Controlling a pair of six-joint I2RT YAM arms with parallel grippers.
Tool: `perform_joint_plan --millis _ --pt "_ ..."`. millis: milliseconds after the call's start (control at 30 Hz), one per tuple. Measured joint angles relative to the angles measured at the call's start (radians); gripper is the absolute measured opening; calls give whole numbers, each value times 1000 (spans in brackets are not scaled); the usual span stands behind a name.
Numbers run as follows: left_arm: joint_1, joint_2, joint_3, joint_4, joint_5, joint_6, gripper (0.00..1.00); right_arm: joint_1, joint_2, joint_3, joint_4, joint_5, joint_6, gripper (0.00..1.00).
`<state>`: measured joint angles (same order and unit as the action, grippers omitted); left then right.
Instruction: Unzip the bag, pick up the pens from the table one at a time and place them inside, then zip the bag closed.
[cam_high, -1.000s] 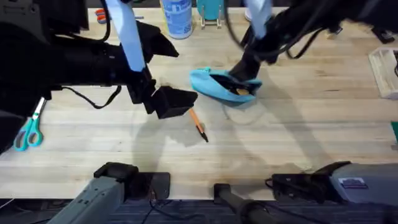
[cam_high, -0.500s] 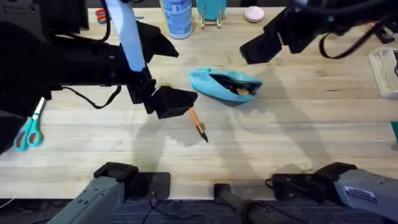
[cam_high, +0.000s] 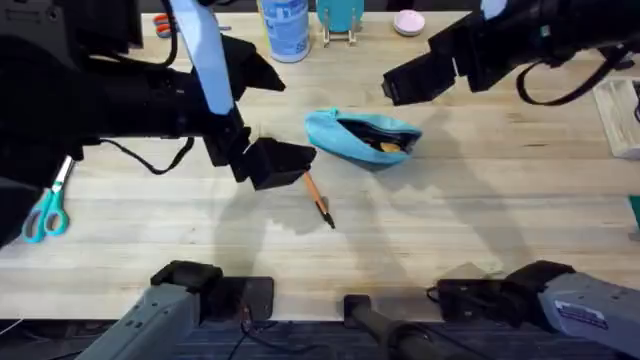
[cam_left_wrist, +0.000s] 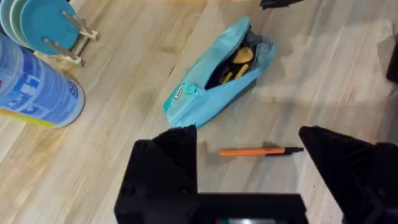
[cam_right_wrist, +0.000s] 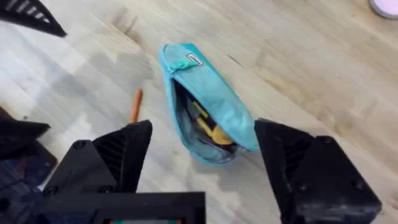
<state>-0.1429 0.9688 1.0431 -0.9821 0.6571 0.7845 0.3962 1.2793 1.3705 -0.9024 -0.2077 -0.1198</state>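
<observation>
The light-blue bag (cam_high: 360, 136) lies unzipped mid-table, with orange and yellow pens (cam_right_wrist: 208, 129) showing inside its mouth. One orange pen (cam_high: 318, 200) with a black tip lies on the table just in front of the bag, toward the left. My left gripper (cam_high: 295, 160) hovers open right beside the pen's far end; in its wrist view the pen (cam_left_wrist: 258, 150) lies between the open fingers (cam_left_wrist: 177, 149), below them. Behind and to the right of the bag, my right gripper (cam_high: 400, 80) hangs open and empty. From its wrist view the bag (cam_right_wrist: 214, 93) sits below it.
A blue-and-white canister (cam_high: 285, 25), a teal rack (cam_high: 340, 18) and a pink disc (cam_high: 408, 20) stand along the far edge. Teal-handled scissors (cam_high: 45, 212) lie at the left. A pale tray (cam_high: 620, 115) sits at the right edge.
My right gripper has lifted out of the bag's mouth and drawn back toward the far right. The bag stays open on the table. The left arm and the loose pen have not moved.
</observation>
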Motion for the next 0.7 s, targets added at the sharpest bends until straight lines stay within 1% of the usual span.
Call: perform_joint_plan --millis 100,200,267,333,400,500,700 --pt "0 0 0 -19 -1 1 994 17 0 0 0 2 53 998" --pt "0 -1 0 -59 -5 23 994 44 0 0 -1 6 105 998" --pt "5 -8 0 -76 -6 39 994 77 0 0 -2 23 139 997" --pt "23 -24 0 -99 -7 53 994 119 0 0 -2 55 169 997" --pt "52 -45 0 -133 -8 72 994 170 0 0 -3 93 203 998" --pt "110 -78 0 -188 -8 111 994 240 0 0 -3 131 260 998" --pt "251 -99 0 -280 -8 219 994 348 0 0 -3 166 367 997"
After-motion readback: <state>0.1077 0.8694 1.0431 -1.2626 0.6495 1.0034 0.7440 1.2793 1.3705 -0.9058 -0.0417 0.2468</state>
